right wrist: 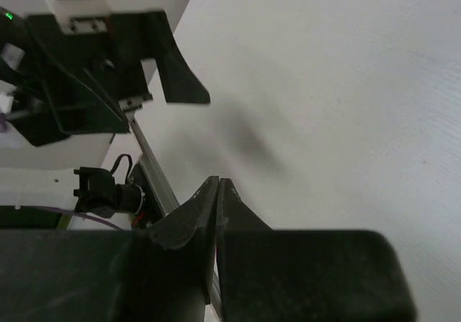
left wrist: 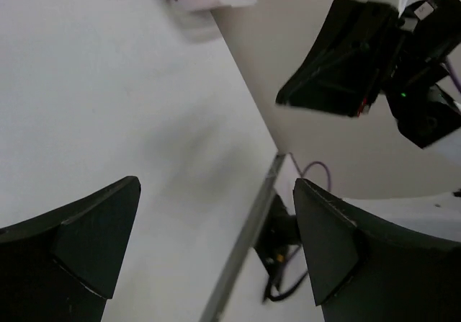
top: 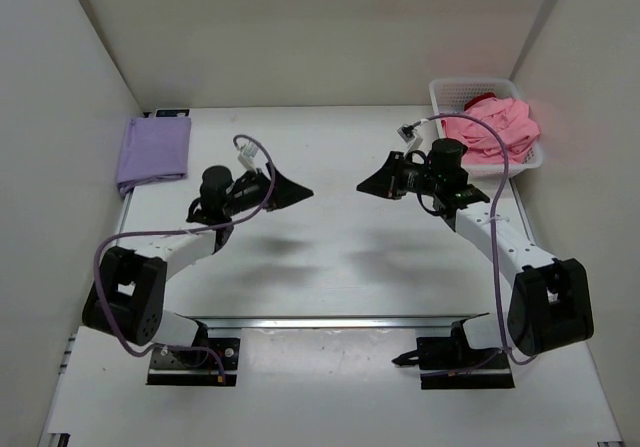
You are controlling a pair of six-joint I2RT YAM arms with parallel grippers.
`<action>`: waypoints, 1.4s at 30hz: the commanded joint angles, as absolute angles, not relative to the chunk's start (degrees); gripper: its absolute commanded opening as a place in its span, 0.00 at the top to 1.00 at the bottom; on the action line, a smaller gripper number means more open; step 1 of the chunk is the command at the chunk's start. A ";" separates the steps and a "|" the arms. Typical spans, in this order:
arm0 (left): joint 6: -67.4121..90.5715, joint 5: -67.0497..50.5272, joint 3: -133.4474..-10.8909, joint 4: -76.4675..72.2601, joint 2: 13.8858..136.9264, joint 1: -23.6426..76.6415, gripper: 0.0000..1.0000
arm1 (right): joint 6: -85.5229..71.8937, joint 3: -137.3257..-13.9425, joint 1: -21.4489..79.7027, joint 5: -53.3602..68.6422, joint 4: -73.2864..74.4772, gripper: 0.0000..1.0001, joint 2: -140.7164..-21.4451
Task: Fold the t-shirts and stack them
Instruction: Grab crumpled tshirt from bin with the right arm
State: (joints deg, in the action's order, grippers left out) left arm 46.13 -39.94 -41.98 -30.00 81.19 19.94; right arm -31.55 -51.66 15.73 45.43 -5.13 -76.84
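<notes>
At far right, your pink t-shirt (top: 497, 127) lies heaped in the basket (top: 462, 85), perhaps over a dark red one; the lavender t-shirt (top: 153, 150) sits folded far left. It's limp, light cloth, so pinch a bunched edge. The left gripper (top: 290, 192) gapes wide and the right gripper (top: 372, 182) is pressed together; both are empty.

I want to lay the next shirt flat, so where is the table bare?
Bare: the far strip between the purple shirt and the basket, and the middle of the table toward the near edge. Crowded: the far right corner, with basket and pink shirt; the gap between left gripper and right gripper is narrow.
</notes>
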 commanded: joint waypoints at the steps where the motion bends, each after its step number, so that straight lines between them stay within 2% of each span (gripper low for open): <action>1: 65.74 -53.43 -35.06 -61.70 80.95 17.58 0.01 | -32.90 -52.98 14.94 50.74 -11.36 1.00 -78.65; 5: 55.22 -43.87 -36.02 -40.49 77.17 17.75 0.01 | -27.87 -59.05 15.12 45.28 -0.20 1.00 -80.77; 8: 48.45 -44.31 -41.37 -26.34 78.92 18.63 0.01 | -25.15 -65.28 10.75 42.20 4.83 1.00 -80.77; 9: 43.12 -40.21 -44.44 -17.75 78.58 19.50 0.01 | -23.31 -66.43 8.55 40.80 7.18 1.00 -81.21; 10: 38.80 -30.77 -47.17 -11.32 78.31 20.64 0.01 | -22.07 -71.32 7.48 39.22 12.25 1.00 -82.43; 12: 31.74 -16.08 -56.66 11.34 79.71 27.74 0.01 | -18.29 -79.95 3.88 30.28 21.22 0.99 -85.59; 13: 33.03 -17.13 -58.86 12.30 79.63 28.56 0.02 | -16.11 -84.16 3.00 28.06 24.84 1.00 -88.04; 14: 35.83 -22.62 -54.62 4.65 77.54 28.13 0.01 | -14.78 -88.46 1.60 23.69 26.61 1.00 -90.07; 15: 43.78 -32.51 -45.88 -10.31 73.78 26.04 0.01 | -13.11 -92.94 0.63 18.42 30.37 1.00 -92.79; 16: 47.60 -36.43 -42.14 -25.60 69.56 24.10 0.02 | -12.23 -95.16 0.18 15.06 33.63 1.00 -94.03; 18: 51.51 -36.92 -35.00 -33.55 66.55 20.76 0.02 | -9.85 -100.62 -2.36 8.40 37.94 1.00 -99.38; 20: 45.92 -32.02 -35.85 -28.41 66.36 20.74 0.01 | -8.97 -106.41 -4.64 5.54 41.30 1.00 -103.24; 24: 37.09 -21.11 -43.40 -6.36 68.81 26.02 0.01 | -8.71 -110.65 -8.87 0.63 42.36 1.00 -110.72; 27: 38.30 -27.13 -42.02 -5.98 69.35 21.63 0.01 | -7.12 -115.46 -8.70 -3.86 43.85 1.00 -116.34; 29: 38.15 -33.36 -39.12 -14.29 70.22 21.00 0.01 | -7.03 -118.99 -8.09 -6.75 44.56 1.00 -121.09; 32: 37.17 -34.01 -38.42 -15.72 71.36 23.55 0.02 | -6.16 -123.66 -7.91 -12.98 45.17 0.83 -125.05; 34: 41.80 -38.30 -36.05 -21.86 72.24 22.77 0.01 | -6.24 -124.10 -8.61 -15.64 44.39 0.64 -126.29; 36: 47.62 -39.81 -33.06 -30.12 74.17 21.45 0.01 | -7.29 -124.28 -10.19 -14.60 44.30 0.55 -127.53; 40: 43.51 -35.61 -37.18 -21.29 76.73 23.72 0.01 | -7.73 -123.83 -11.25 -14.24 41.32 0.41 -130.16; 42: 43.77 -35.24 -36.92 -21.09 77.43 23.64 0.01 | -7.91 -125.24 -10.98 -14.33 40.70 0.40 -131.74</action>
